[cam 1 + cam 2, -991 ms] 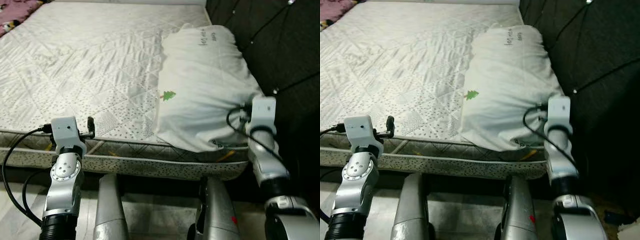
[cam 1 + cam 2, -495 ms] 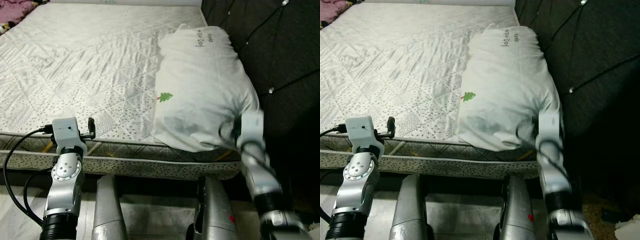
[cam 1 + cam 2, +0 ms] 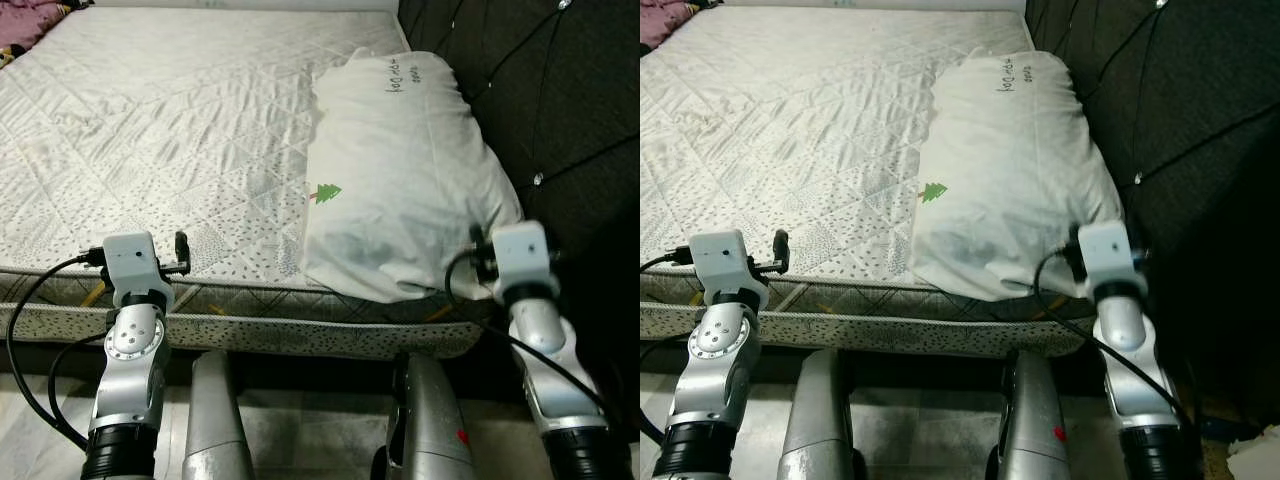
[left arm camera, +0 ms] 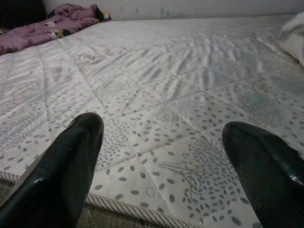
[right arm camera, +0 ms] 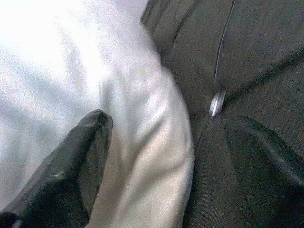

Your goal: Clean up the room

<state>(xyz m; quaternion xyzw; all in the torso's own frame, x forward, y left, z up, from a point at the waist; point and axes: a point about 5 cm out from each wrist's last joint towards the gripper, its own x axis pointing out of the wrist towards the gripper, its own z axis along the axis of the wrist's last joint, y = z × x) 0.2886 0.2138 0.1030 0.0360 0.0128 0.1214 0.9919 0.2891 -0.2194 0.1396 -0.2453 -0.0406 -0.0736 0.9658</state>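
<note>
1. Lying at the head end of the mattress (image 3: pixel 150 130), the white pillow (image 3: pixel 400 180) rests against the dark headboard (image 3: pixel 560 90), its near corner overhanging the bed edge.
2. We have our right gripper (image 5: pixel 166 161) spread wide at that corner, holding nothing; one finger (image 5: pixel 76 156) is over fabric.
3. We judge a careless nudge could drag the pillow floorward, or snag the headboard button (image 5: pixel 216 103).
4. Our left gripper (image 4: pixel 161 166) hovers wide, empty, over the mattress edge.
</note>
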